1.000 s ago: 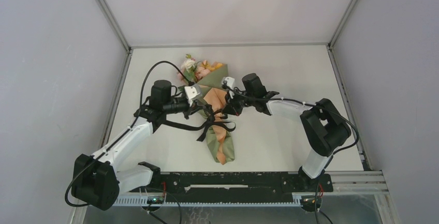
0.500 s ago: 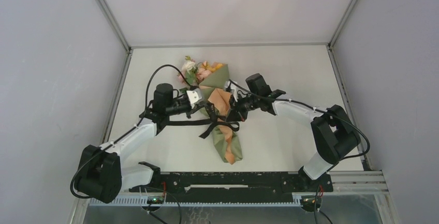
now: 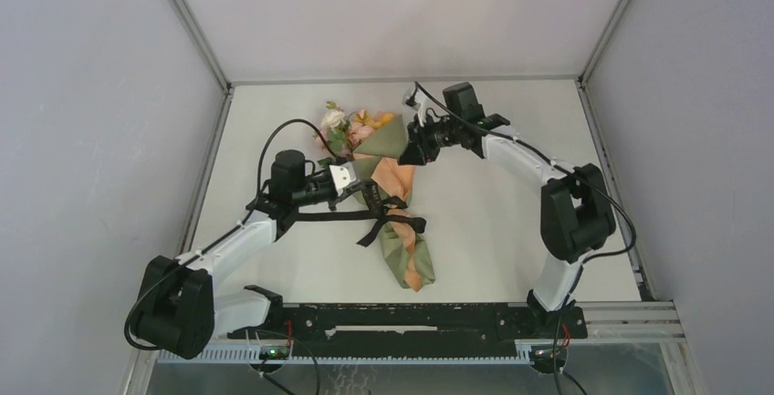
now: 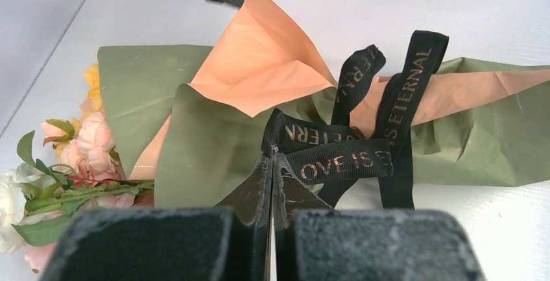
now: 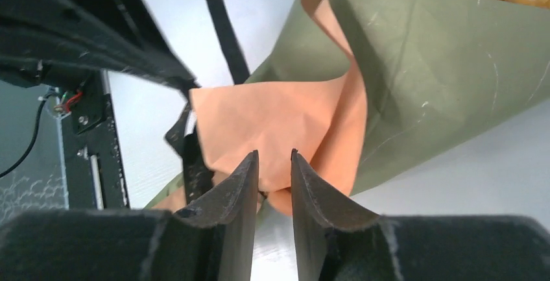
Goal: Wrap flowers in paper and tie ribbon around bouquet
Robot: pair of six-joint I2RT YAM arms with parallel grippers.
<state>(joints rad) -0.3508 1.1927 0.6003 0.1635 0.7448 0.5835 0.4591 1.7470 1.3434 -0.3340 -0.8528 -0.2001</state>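
The bouquet (image 3: 402,242) lies slantwise mid-table, olive and peach paper (image 4: 214,145) rolled into a cone. The flowers (image 3: 351,126) poke out of its far, wide end. A black ribbon (image 4: 337,161) with gold lettering is looped around the cone's middle (image 3: 394,222), with loose tails hanging. My left gripper (image 4: 272,159) is shut, pinching a ribbon end at its tips, just left of the cone (image 3: 367,192). My right gripper (image 5: 274,154) is open with nothing between its fingers. It hovers over the peach flap near the wide end (image 3: 408,155).
A black rail (image 3: 411,322) runs along the near table edge. Grey walls and metal frame posts (image 3: 196,39) close in the left, right and back. The left arm's cable (image 3: 283,129) loops up beside the flowers.
My right gripper opened, let go near the ribbon knot, and drew back toward the far side. The cone's narrow end slid slightly right. The left gripper stays shut on the ribbon.
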